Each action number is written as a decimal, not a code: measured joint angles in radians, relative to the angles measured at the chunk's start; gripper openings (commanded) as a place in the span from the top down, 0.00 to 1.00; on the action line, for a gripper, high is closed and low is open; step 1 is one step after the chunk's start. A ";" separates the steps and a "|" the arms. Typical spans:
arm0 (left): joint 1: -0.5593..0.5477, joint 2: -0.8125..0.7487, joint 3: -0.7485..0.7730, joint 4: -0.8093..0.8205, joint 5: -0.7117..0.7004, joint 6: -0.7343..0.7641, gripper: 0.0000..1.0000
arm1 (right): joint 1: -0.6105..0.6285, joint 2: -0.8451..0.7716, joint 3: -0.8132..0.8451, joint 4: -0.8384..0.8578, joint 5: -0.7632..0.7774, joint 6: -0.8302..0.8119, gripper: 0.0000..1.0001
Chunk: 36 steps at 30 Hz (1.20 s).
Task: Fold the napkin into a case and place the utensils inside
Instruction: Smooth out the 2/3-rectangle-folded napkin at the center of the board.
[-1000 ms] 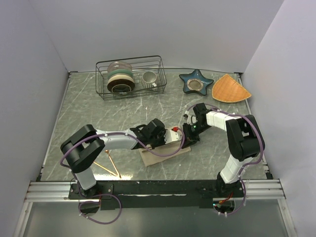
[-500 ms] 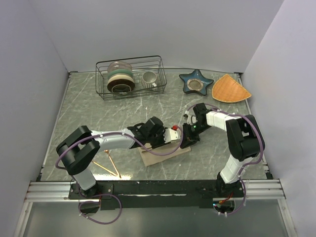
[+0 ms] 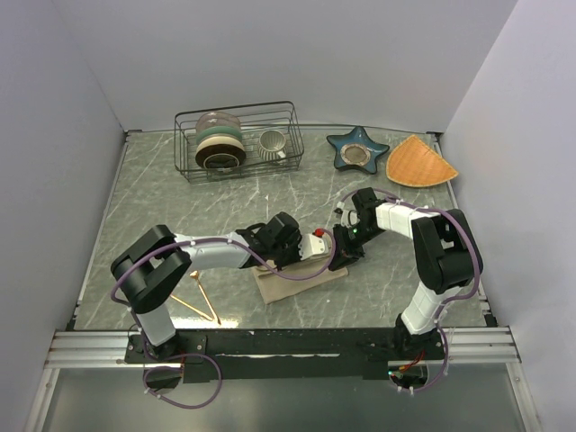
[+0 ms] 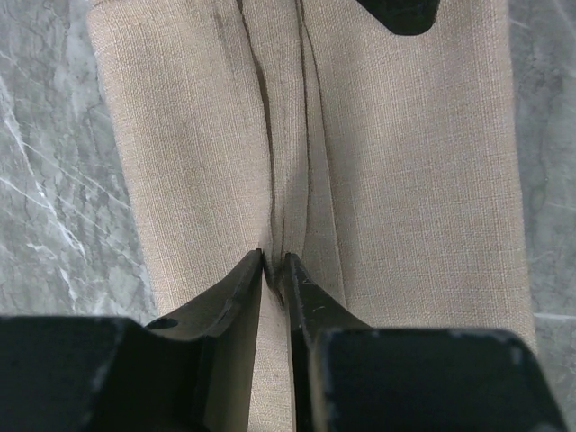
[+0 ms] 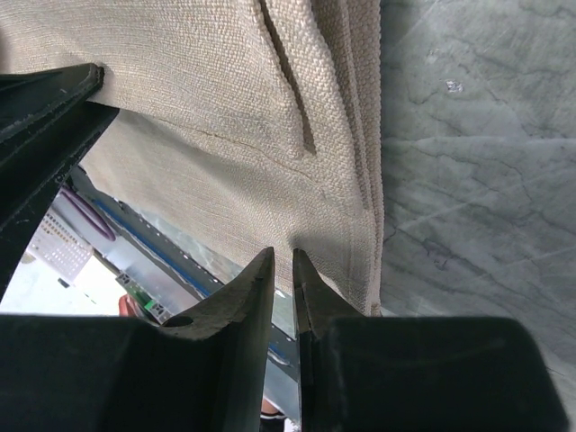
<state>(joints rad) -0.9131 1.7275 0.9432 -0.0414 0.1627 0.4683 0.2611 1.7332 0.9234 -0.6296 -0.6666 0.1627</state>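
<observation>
- Left claw (image 4: 273, 263) nearly shut, fingers (image 4: 236, 292) pinching a raised lengthwise crease of the napkin (image 4: 405, 180); cloth alone in the grip.
- Ahead of that claw: beige cloth folded to a long band, layered pleats down its middle, lying on the grey marbled tabletop (image 4: 54, 180).
- Right claw (image 5: 282, 256) closed to a thin slit on the napkin's hem, just beside the stacked side edges; cloth lifted off the tabletop at this end, with rail and cables visible past its lower edge.
- From above: both claws low over the napkin, tip toward tip and near each other, with the band stretched beneath and between them.
- Utensils (image 3: 205, 298) behind the left claw and well apart from it, crossed in a narrow V on the tabletop beside that arm's base; outside the cloth and touched by neither claw.
- Beyond both claws, along the tabletop's far edge: wire rack (image 3: 238, 135) with bowls and a cup, blue star-shaped dish (image 3: 357, 148), orange wedge mat (image 3: 420, 162); all well apart from the napkin.
</observation>
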 measured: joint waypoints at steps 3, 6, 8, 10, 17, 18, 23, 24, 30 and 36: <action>0.002 -0.002 0.000 -0.001 0.009 0.001 0.73 | 0.000 0.001 0.000 0.000 0.000 0.000 0.78; 0.003 -0.013 0.000 -0.007 0.026 0.001 0.65 | 0.000 0.006 0.000 0.000 0.000 0.000 0.78; 0.003 -0.024 0.000 -0.010 0.039 0.003 0.65 | 0.000 0.008 0.000 0.000 0.000 0.000 0.78; 0.003 -0.034 0.000 -0.010 0.050 0.002 0.70 | 0.000 0.008 0.000 0.001 0.000 0.000 0.78; 0.003 -0.036 0.000 -0.015 0.050 0.008 0.68 | 0.000 0.008 0.000 0.001 0.000 0.000 0.78; 0.003 -0.035 0.000 -0.016 0.050 0.008 0.71 | 0.000 0.008 0.000 0.000 0.000 0.000 0.78; 0.004 -0.029 0.000 -0.016 0.050 0.010 0.82 | 0.000 0.008 0.000 0.000 -0.003 0.000 0.78; 0.004 -0.029 0.000 -0.016 0.050 0.010 0.86 | 0.000 0.008 0.000 0.000 -0.003 0.000 0.78; 0.010 -0.029 0.000 -0.017 0.050 0.017 0.98 | 0.000 0.009 0.000 0.000 -0.004 0.000 0.78; 0.010 -0.029 0.000 -0.027 0.051 0.024 0.74 | 0.000 0.011 0.000 0.000 -0.004 0.000 0.78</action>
<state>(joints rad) -0.9035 1.6989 0.9432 -0.0685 0.2134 0.4923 0.2611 1.7439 0.9234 -0.6292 -0.6704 0.1631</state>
